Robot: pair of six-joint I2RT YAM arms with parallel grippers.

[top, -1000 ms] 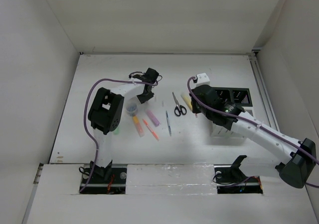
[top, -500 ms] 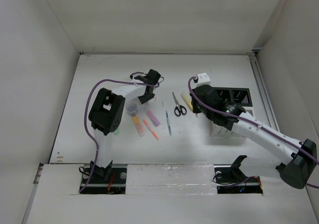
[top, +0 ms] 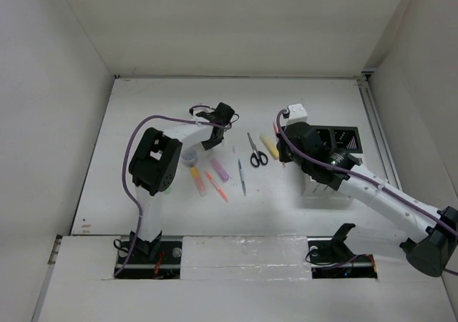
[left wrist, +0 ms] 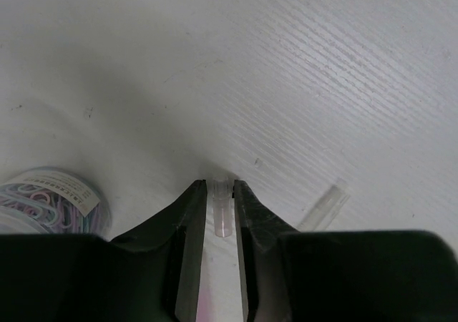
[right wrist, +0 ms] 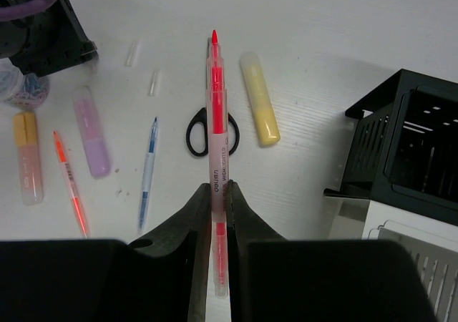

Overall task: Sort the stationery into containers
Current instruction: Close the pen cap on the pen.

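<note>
My left gripper [top: 217, 137] [left wrist: 220, 186] is low over the table with its jaws closing around a small clear pen cap [left wrist: 220, 211]. The clear tub of paper clips [top: 189, 155] [left wrist: 50, 200] sits just left of it. My right gripper [top: 280, 142] [right wrist: 217, 186] is shut on a thin red pen [right wrist: 215, 114] and holds it above the black-handled scissors [top: 256, 152] [right wrist: 193, 132]. The yellow marker [top: 269, 147] [right wrist: 259, 99], blue pen [top: 242, 177] [right wrist: 147, 172], purple marker [top: 219, 169] [right wrist: 91, 130], orange marker [top: 198, 181] [right wrist: 27, 157] and another red pen [top: 216, 186] [right wrist: 70, 193] lie on the table.
The organizer stands right of my right gripper, with black compartments [top: 340, 139] [right wrist: 411, 143] and a white slatted part [top: 325, 191] [right wrist: 422, 247]. A green marker [top: 167, 187] lies partly hidden by the left arm. Loose clear caps [right wrist: 154, 83] [left wrist: 323, 207] lie near the left gripper.
Both grippers have shifted slightly to the right. The right one still holds the red pen. The items on the table have not moved.
</note>
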